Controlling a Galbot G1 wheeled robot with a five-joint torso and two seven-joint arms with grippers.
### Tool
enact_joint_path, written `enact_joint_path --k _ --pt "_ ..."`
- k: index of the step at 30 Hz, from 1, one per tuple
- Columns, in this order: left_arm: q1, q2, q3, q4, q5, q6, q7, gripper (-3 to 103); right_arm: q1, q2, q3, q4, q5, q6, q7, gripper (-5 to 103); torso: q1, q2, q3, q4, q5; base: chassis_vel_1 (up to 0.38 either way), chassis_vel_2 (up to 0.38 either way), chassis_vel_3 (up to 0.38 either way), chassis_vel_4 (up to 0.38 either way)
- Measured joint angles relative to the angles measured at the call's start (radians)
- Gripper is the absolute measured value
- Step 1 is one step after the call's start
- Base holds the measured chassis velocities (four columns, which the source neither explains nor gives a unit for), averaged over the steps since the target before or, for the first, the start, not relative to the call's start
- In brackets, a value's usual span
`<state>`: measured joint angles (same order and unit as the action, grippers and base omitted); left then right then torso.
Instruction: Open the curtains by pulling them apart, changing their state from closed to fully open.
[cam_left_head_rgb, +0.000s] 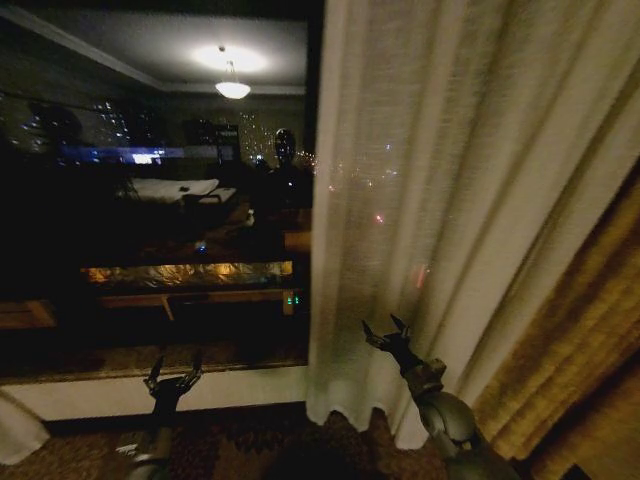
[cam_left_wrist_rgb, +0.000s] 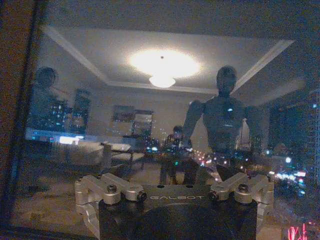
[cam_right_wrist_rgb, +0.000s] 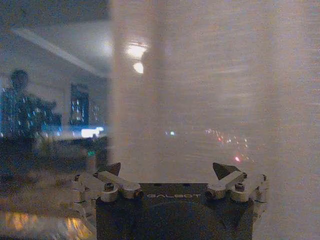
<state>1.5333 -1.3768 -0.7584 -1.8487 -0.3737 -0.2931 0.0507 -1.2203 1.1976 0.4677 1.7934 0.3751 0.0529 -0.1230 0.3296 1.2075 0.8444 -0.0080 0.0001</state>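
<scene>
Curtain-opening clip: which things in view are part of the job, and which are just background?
Part of the job:
sheer curtain, hanging beside the bare window
right gripper, open, close to its edge
left gripper, open, facing the glass

Background:
golden drape
window
ceiling lamp reflection

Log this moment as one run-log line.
left gripper: open, low before bare window glass | right gripper: open, facing sheer curtain, not gripping | curtain covers right side; yellow drape far right

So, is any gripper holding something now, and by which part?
Nothing is held. The right gripper is open at the sheer curtain; the left gripper is open before the window glass.
</scene>
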Motion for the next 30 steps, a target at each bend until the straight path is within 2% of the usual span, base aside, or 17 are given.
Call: enact_joint_path --k 8,12,16,19,26,30 --pt "0.000 0.000 -0.001 0.000 0.000 0.000 -0.001 100 0.026 0.008 -0.016 -0.035 0.006 0.056 -0.017 100 0.000 0.000 0.000 0.0002 -0.0007 0.256 0.261 -0.255 -0.265" --pt "0.000 0.000 -0.001 0.000 0.000 0.000 -0.002 100 0.030 0.012 -0.020 -0.039 0.006 0.060 -0.021 100 0.000 0.000 0.000 0.0003 -0.0007 0.108 0.018 -0.038 -0.077" --pt "0.000 0.000 0.000 0.000 0.000 0.000 -0.001 100 0.045 0.018 -0.026 -0.047 0.002 0.060 -0.050 100 0.000 0.000 0.000 -0.0002 0.0009 0.000 0.000 0.000 0.000" --pt "0.000 0.000 0.001 0.000 0.000 0.000 -0.001 100 0.063 0.028 -0.027 -0.062 0.004 0.053 -0.080 100 0.000 0.000 0.000 -0.0002 -0.0001 -0.067 -0.036 0.042 0.050" --pt "0.000 0.000 0.000 0.000 0.000 0.000 -0.001 100 0.076 0.035 -0.036 -0.064 0.029 0.025 -0.057 100 0.000 0.000 0.000 0.0000 -0.0007 -0.028 0.001 0.022 0.002" --pt "0.000 0.000 0.000 0.000 0.000 0.000 -0.001 100 0.082 0.036 -0.047 -0.064 0.024 0.031 -0.004 100 0.000 0.000 0.000 0.0002 -0.0004 -0.097 0.018 0.099 -0.010"
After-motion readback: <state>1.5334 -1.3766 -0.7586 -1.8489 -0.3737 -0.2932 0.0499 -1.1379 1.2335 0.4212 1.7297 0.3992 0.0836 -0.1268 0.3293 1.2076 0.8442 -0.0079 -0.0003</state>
